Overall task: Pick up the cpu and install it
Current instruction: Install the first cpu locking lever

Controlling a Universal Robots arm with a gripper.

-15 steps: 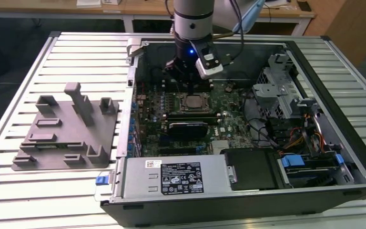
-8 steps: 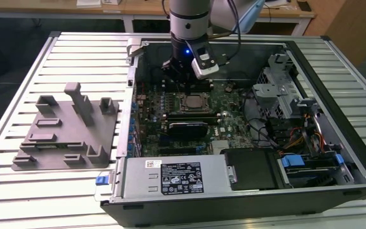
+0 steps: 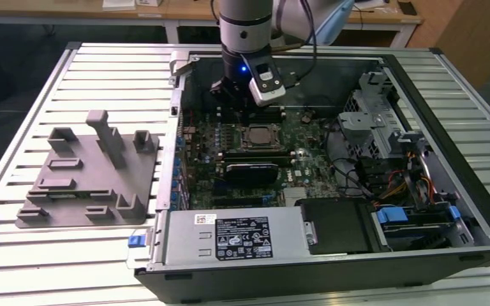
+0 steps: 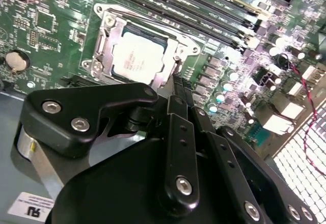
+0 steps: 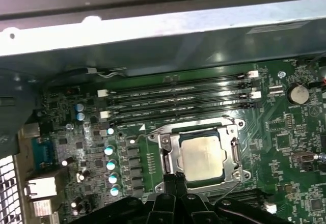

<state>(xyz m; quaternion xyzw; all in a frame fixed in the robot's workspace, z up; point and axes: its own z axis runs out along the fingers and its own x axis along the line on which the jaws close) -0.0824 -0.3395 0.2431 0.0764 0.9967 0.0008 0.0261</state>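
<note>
The gripper [image 4: 176, 80] is hanging pinched narrow and empty near the cpu [image 4: 136, 56] lying in its socket [image 4: 109, 31] — any sideways brush is risking a skewed chip and bent pins.

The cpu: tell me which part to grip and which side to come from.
Take the cpu by two opposite edges of its thin rim, coming straight down from above. It lies flat, shiny top up, sunk inside the socket frame, whose metal sides probably block any sideways approach. The tool hangs by the frame's edge.
</note>
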